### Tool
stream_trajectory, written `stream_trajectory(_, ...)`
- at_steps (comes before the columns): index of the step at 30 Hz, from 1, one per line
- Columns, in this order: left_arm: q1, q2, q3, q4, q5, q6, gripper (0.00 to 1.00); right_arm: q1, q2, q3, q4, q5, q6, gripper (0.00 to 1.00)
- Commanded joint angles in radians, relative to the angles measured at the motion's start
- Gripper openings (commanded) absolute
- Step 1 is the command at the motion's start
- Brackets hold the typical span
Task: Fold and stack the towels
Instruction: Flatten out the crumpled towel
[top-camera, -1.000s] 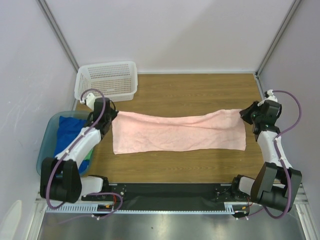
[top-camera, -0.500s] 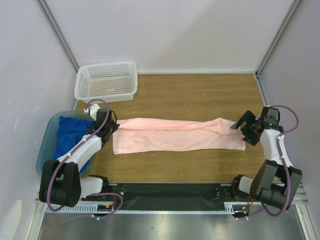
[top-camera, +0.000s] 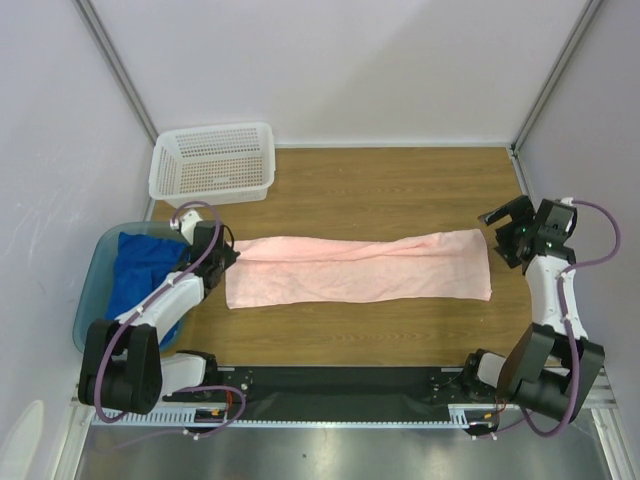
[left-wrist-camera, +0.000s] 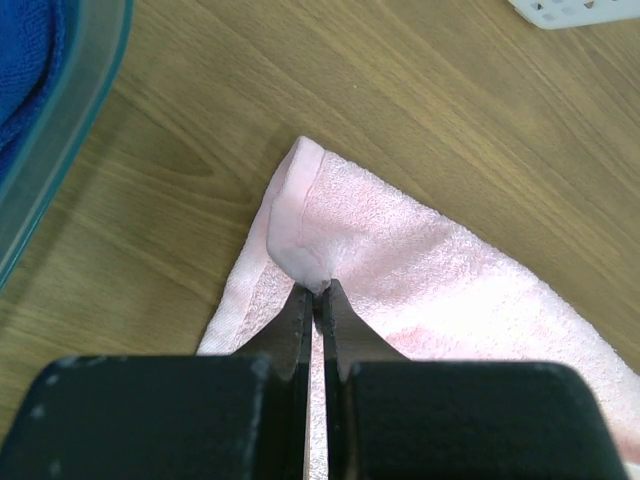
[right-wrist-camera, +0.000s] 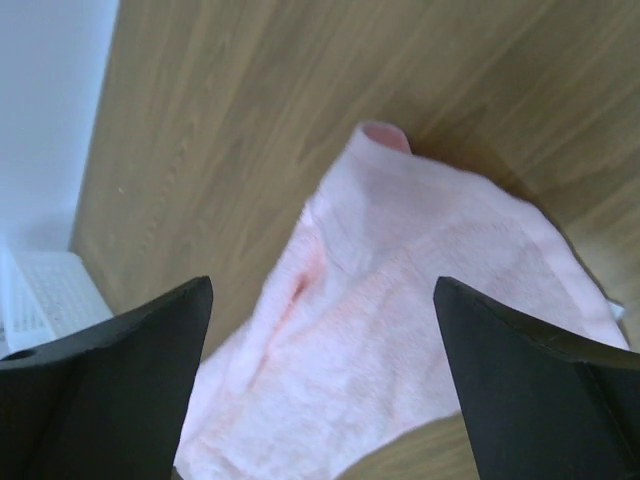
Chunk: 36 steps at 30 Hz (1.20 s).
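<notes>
Pink towel (top-camera: 355, 268) lies stretched out across the middle of the wooden table (top-camera: 400, 190), running from 9 to 3 o'clock. The left gripper (top-camera: 226, 256) has its fingers pinched tight on the towel's corner at the 9 o'clock end. The right gripper (top-camera: 503, 235) hovers at the 3 o'clock end, fingers spread wide, holding nothing. A blue towel (top-camera: 135, 268) sits in the teal tub (top-camera: 92, 290) farther toward 9 o'clock.

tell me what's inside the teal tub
A blue towel lies bunched in the tub. The left arm crosses over the tub's right side, so what lies there, and anything under the blue towel, cannot be seen.
</notes>
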<state>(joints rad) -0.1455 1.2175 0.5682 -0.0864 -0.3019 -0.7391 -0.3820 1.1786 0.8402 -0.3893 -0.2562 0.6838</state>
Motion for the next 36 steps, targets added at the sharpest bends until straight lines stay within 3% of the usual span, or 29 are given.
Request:
stream_trajectory(1,0.003,-0.016,-0.008,0.040,0.007,0.033,0.00,-0.005,0.068,0.059,0.181,0.043,0.114,0.99)
stream_trajectory(7,0.003,-0.007,-0.011,0.053,0.017,0.035,0.00,0.038,0.272,0.167,0.199,0.103,0.093,0.93)
stream_trajectory(18,0.001,0.020,-0.002,0.066,0.024,0.047,0.00,0.184,0.561,0.488,-0.009,0.333,-0.130,0.87)
stream_trajectory(27,0.000,0.005,-0.004,0.056,0.012,0.053,0.00,0.218,0.645,0.470,-0.076,0.394,-0.184,0.82)
stream_trajectory(36,0.000,0.005,-0.008,0.053,0.009,0.052,0.00,0.242,0.688,0.453,-0.082,0.337,-0.198,0.66)
